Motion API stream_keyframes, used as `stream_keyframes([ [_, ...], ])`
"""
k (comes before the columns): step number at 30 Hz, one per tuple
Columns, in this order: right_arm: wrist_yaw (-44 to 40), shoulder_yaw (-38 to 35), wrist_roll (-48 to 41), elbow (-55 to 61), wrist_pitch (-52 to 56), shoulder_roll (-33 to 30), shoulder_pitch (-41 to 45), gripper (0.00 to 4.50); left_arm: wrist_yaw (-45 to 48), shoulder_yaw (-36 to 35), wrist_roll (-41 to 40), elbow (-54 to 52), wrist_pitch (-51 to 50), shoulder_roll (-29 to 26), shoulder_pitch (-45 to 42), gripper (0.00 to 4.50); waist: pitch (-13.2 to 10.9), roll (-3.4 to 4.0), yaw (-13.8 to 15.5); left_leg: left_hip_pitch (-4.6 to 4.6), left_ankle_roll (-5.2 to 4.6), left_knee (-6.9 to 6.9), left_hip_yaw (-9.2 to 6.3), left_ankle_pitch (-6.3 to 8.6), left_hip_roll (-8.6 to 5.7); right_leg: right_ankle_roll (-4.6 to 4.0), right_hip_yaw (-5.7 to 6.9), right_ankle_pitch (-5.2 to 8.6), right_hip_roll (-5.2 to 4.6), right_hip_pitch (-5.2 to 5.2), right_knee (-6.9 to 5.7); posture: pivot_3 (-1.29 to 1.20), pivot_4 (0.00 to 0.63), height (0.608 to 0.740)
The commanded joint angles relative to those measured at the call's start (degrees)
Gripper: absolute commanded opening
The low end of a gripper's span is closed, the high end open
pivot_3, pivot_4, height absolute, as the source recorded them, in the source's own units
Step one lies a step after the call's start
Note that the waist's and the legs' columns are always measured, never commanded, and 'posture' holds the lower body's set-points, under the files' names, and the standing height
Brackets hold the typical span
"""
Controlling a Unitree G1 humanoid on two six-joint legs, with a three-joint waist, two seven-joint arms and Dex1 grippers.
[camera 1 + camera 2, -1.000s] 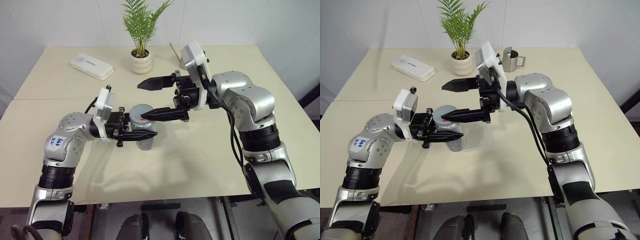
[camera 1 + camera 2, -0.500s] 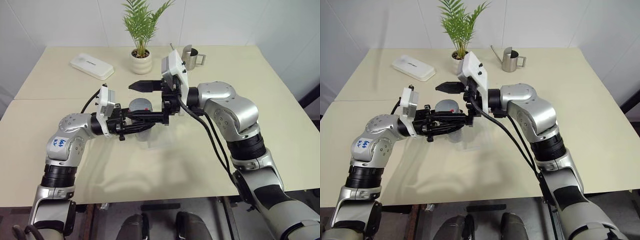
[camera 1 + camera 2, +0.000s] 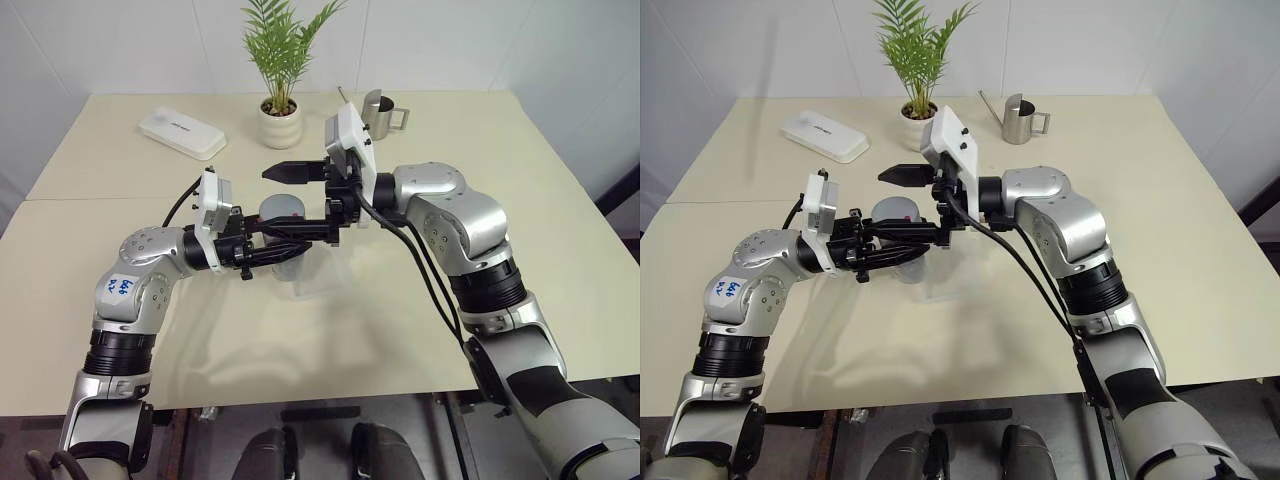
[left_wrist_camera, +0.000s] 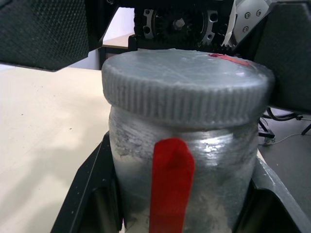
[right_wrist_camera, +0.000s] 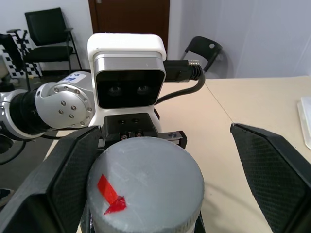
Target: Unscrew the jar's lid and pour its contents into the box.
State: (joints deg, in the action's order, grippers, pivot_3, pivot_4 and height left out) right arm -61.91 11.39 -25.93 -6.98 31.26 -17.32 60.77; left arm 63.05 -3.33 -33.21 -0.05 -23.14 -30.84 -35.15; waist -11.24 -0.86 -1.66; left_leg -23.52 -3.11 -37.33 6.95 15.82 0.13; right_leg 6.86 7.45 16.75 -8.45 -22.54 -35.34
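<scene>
My left gripper (image 3: 290, 250) is shut on the silver-grey jar (image 4: 180, 160), holding it upright just above the table. A red strip runs down the jar's side. The grey ribbed lid (image 5: 146, 179), with a red mark on top, sits on the jar. My right gripper (image 3: 268, 200) reaches in from the right, open, with one black finger (image 5: 272, 165) on each side of the lid. The far one stands well clear of it. The clear plastic box (image 3: 315, 285) lies on the table right below and beside the jar. The contents are hidden inside the jar.
At the back of the beige table (image 3: 400, 330) stand a white oblong case (image 3: 183, 132), a potted plant (image 3: 282, 115) and a steel watering jug (image 3: 383, 112). The table's front edge runs close below the arms.
My right gripper has swung left and slightly down, and its open fingers now straddle the lid. The left gripper still holds the jar in nearly the same place.
</scene>
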Motion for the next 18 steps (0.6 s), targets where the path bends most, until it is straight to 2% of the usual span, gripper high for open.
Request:
stream_keyframes([
  [1, -0.4, -3.1, 1.8, -1.8, -1.7, -4.2, 0.4, 4.48, 1.6, -1.1, -2.3, -4.2, 1.1, 0.0, 0.2, 2.03, 0.0, 0.00, 0.1, 0.00, 0.00, 0.00, 0.00, 0.00, 0.00, 0.00, 0.00, 0.00, 0.00, 0.00, 0.00, 0.00, 0.150, 0.740],
  [11, -3.2, -6.0, 2.3, -5.9, -2.5, -13.2, -0.7, 4.48, 2.2, -1.4, -2.1, -3.6, 1.5, 0.3, 0.4, 2.03, 0.0, -0.01, 0.2, -0.04, -0.06, -0.04, -0.05, -0.03, -0.06, 0.00, 0.08, 0.00, -0.07, 0.04, 0.01, 0.00, 0.150, 0.740],
  [18, -7.5, -9.7, -4.0, -1.8, 3.2, -14.6, -1.4, 4.48, 2.5, -1.6, -1.7, -3.1, 1.6, -0.1, 0.6, 2.03, 0.0, 0.01, -0.1, -0.01, 0.05, 0.08, 0.07, -0.09, 0.09, 0.00, 0.10, 0.00, 0.05, 0.04, 0.22, 0.00, 0.150, 0.740],
])
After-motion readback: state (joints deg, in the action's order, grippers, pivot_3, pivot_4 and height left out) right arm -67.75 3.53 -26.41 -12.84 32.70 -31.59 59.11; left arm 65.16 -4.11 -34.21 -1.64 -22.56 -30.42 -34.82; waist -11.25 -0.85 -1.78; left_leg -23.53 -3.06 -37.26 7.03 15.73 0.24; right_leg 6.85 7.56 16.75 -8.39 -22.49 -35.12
